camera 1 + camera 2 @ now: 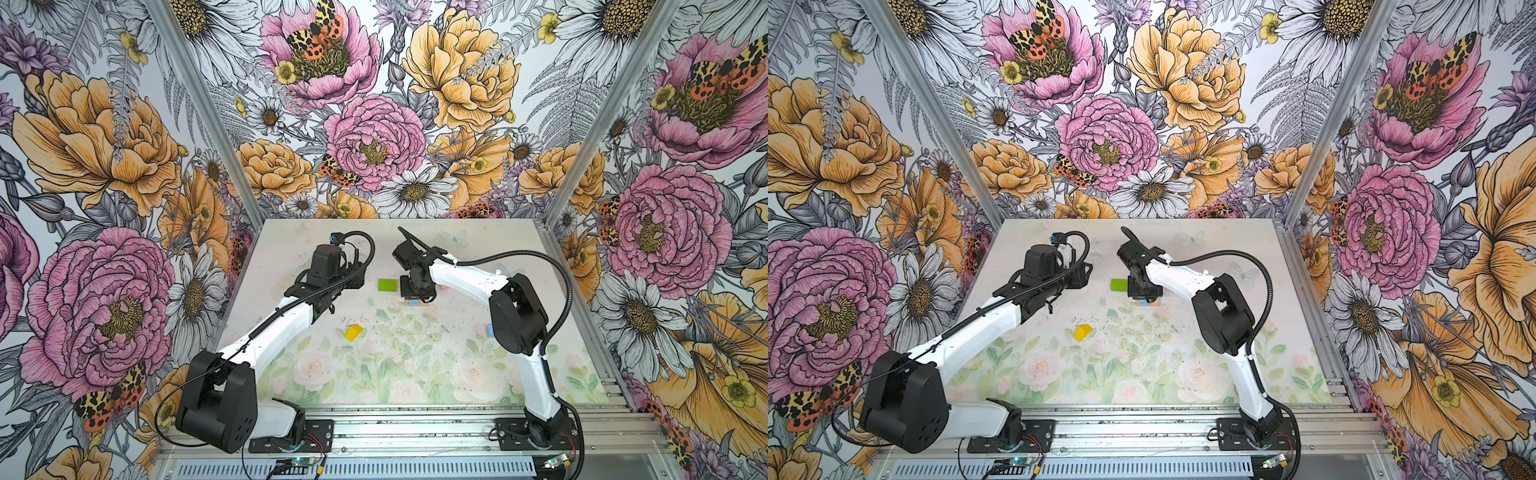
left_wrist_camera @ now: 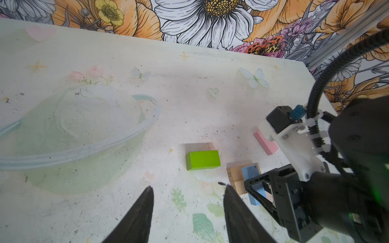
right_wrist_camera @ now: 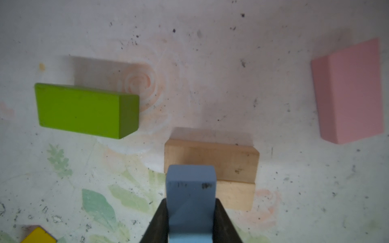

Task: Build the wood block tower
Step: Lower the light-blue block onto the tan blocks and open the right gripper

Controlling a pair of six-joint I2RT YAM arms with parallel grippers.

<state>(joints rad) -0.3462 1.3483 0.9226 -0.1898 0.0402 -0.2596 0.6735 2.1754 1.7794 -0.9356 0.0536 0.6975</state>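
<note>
Right at the fingertips of the right pincer [image 3: 190, 203] sits the light blue brick [image 3: 190, 181], clamped between the two black jaws by its long sides, with one end sticking out forward. Directly under that end lie the two tan planks [image 3: 233, 162], flat on the table [image 3: 210, 63] and pressed together along their long edges. The brick overlaps them on the side toward the left arm; whether it rests on them or hangs just above cannot be told.

A little ahead of this pincer and to its left, the green brick [image 3: 84, 109] lies flat, apart from the planks. About as far off to its right, the pink brick [image 3: 353, 90] lies flat too, touching nothing.

Further out on the left, past the green brick, the left pincer [image 2: 189, 187] hovers over the table with its jaws apart and nothing between them, the green brick just ahead of its tips.

Back toward the arm bases, well apart from the planks, the yellow roof piece [image 1: 353, 332] lies alone. Farther back on the right, what is probably the light blue cube [image 1: 489, 331] peeks out from behind the right arm [image 1: 515, 307], mostly hidden.
</note>
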